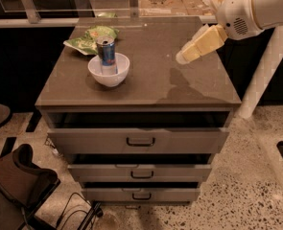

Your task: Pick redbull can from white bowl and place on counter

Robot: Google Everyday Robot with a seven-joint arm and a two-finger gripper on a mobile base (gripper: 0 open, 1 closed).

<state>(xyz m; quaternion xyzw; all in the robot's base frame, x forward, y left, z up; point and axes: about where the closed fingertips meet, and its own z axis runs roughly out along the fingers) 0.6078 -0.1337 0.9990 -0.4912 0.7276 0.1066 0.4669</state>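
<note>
The redbull can [106, 54] stands upright inside the white bowl [109, 72] on the left part of the counter [146, 80]. My gripper [183, 57] hangs above the right middle of the counter, well to the right of the bowl, at the end of a white arm coming in from the upper right. It holds nothing.
A green snack bag [90, 37] lies just behind the bowl at the counter's back left. A glass panel and rail [83, 18] run along the counter's back edge. The cabinet's three drawers [140, 140] stand slightly open. A white post [263, 75] stands to the right; a dark chair [16, 181] at lower left.
</note>
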